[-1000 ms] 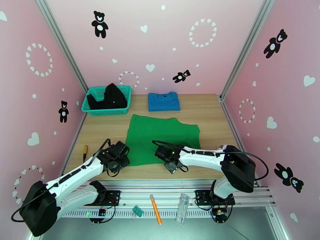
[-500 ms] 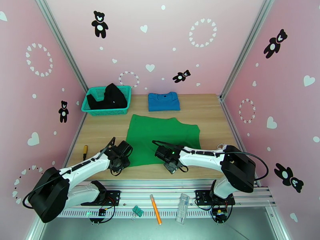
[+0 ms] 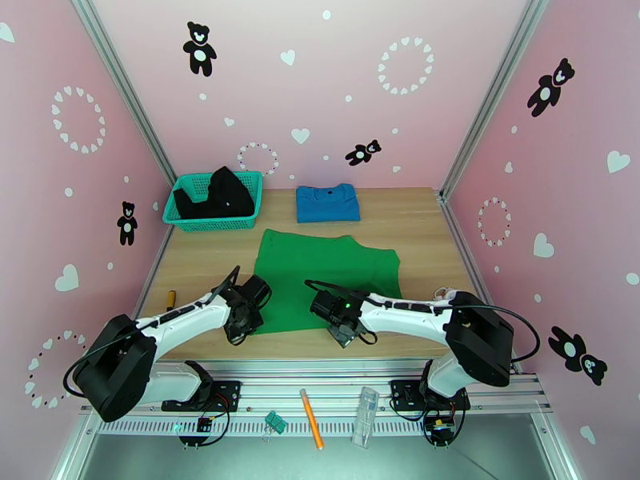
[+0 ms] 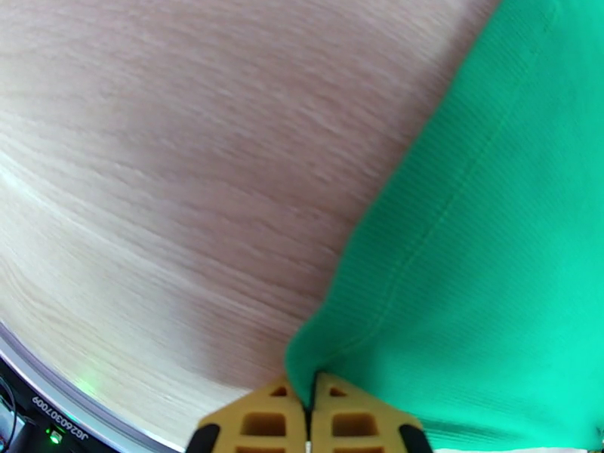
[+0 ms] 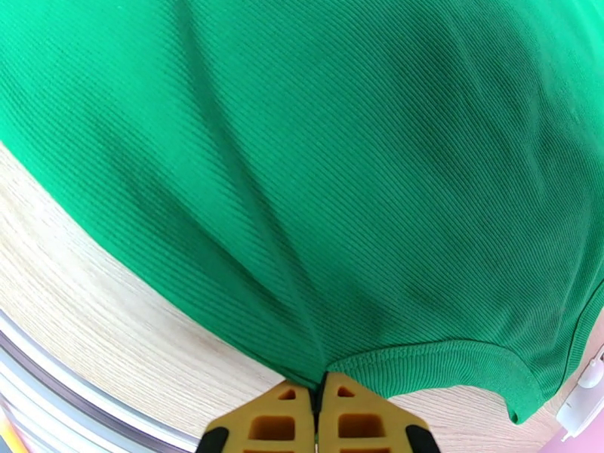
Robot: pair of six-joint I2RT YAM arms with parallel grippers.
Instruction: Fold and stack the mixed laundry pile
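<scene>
Over the last second, the left arm has been swinging in from the lower left toward the centre, bringing the left gripper [image 3: 245, 323] onto the near-left corner of the bright green cloth garment [image 3: 328, 270]. The garment is lying spread flat at mid-frame on the pale wooden table [image 3: 200, 258]. The right gripper [image 3: 342, 330] is holding at the near hem.

Close up, the wrist views are showing both pairs of yellow fingers pressed together on green fabric: the left gripper [image 4: 308, 405] on the corner, the right gripper [image 5: 318, 402] on the ribbed hem.

From overhead, the folded medium-blue shirt [image 3: 326, 202] is waiting at upper centre and the crumpled black garment [image 3: 220, 194] is sitting in the teal plastic mesh basket [image 3: 180, 222].

The green garment's first fold appears to be starting. Next, both arms should be lifting evenly and carrying the hem toward the far edge.
</scene>
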